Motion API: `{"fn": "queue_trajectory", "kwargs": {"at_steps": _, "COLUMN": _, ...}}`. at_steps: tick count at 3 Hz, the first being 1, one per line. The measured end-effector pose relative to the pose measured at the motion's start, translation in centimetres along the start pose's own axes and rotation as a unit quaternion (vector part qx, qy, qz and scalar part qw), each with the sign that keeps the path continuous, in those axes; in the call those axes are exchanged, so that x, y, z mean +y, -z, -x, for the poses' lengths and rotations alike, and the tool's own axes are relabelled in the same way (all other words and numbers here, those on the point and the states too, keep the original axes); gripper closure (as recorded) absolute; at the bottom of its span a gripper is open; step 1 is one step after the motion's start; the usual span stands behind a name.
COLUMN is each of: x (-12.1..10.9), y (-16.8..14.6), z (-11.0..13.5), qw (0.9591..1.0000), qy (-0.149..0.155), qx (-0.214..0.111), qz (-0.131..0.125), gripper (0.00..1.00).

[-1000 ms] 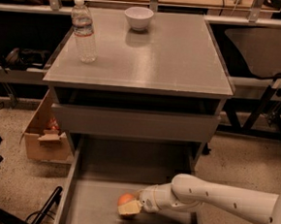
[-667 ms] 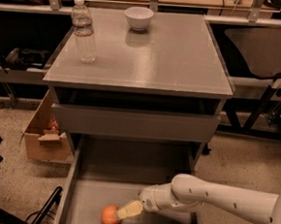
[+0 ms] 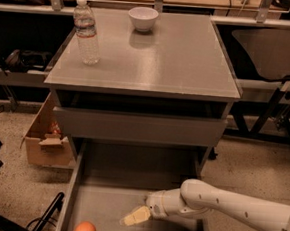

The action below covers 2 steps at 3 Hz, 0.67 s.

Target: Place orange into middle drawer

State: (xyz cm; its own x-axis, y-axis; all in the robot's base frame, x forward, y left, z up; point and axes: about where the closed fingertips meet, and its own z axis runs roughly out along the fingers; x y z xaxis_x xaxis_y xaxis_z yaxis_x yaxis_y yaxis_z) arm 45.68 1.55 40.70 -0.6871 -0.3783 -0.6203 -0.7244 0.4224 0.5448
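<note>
My tool [image 3: 137,216] is low inside the open drawer [image 3: 130,174], just above its flat grey floor. It holds nothing. I cannot tell if it is open or closed.

The orange [image 3: 85,230] is at about 8 o'clock from my tool, near it but not touching. It sits on the drawer floor, close to the left wall and the front edge. So I think the orange is in its place and the putting-in step is as good as done.

Next I think I should pull my arm out, up and away toward 3 o'clock. I must go slowly and not bump the orange, because a round thing can roll.

At 12 o'clock from my tool is a plain grey drawer front [image 3: 139,128], and above it the counter [image 3: 189,66]. On the counter, the water bottle [image 3: 86,31] is at 11 o'clock and the white bowl [image 3: 143,18] is at 12 o'clock. A cardboard box [image 3: 42,147] sits on the ground at 10 o'clock.

I count one orange, one bottle, one bowl, one box, one open drawer and one shut drawer front.
</note>
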Motion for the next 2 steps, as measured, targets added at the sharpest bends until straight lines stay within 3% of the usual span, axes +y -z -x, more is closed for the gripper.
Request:
{"fn": "queue_trajectory", "kwargs": {"at_steps": 1, "x": 1.8, "y": 3.9, "z": 0.7, "qw": 0.9998, "qy": 0.000, "qx": -0.017, "qz": 0.008, "gripper": 0.00}}
{"fn": "queue_trajectory", "kwargs": {"at_steps": 2, "x": 4.8, "y": 10.0, "z": 1.5, "qw": 0.9996, "qy": 0.004, "qx": -0.023, "qz": -0.012, "gripper": 0.00}}
